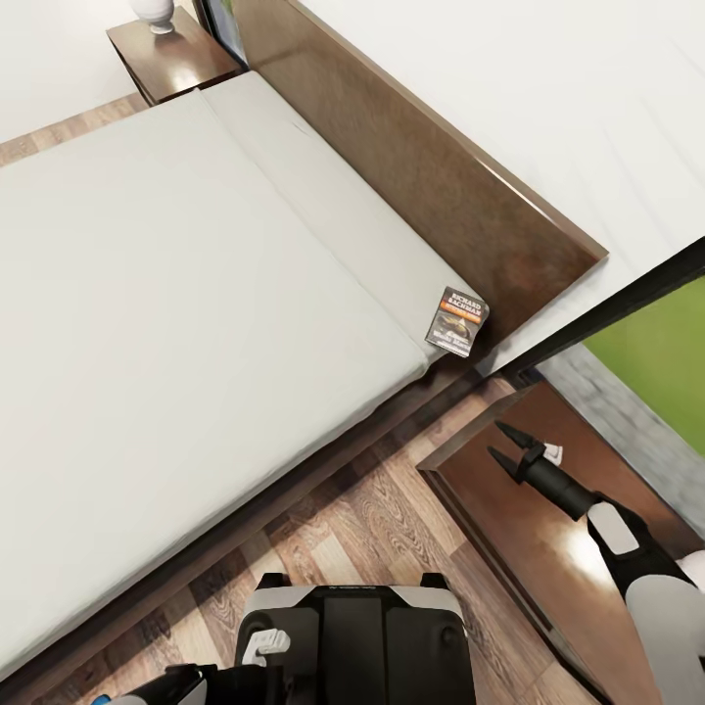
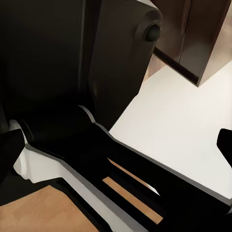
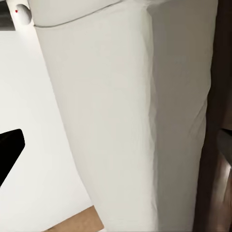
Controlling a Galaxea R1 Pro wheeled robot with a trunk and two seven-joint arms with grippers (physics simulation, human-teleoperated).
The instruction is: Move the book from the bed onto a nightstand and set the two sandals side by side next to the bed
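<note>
1. Book (image 1: pixel 457 321) is lying flat on the bed (image 1: pixel 176 294), right at the mattress corner next to the headboard (image 1: pixel 441 186). The cover faces up and nothing is touching it yet.
2. The right gripper (image 1: pixel 501 443) hangs over the near nightstand (image 1: pixel 548 529) with its two black fingers spread apart and nothing between them. It's pointed roughly toward the book but is well short of it.
3. The left gripper is tucked low by the robot's base (image 1: pixel 352 636). From these shots it's impossible to tell whether its claw is apart or together.
4. The step in hand looks like the reach for the book. It's thin and flat on soft bedding, so a straight top-down pinch probably won't bite. Coming in low along the mattress and catching one edge seems a better bet, maybe the edge nearest the bed's side.
5. Watch the headboard, since the book sits just beside it and there's little room to swing a finger on that side.
6. Drop-off should be easy, because the near nightstand is right there under the arm. There's another one (image 1: pixel 176 59) at the far side with a white vase (image 1: pixel 154 14) on it.
</note>
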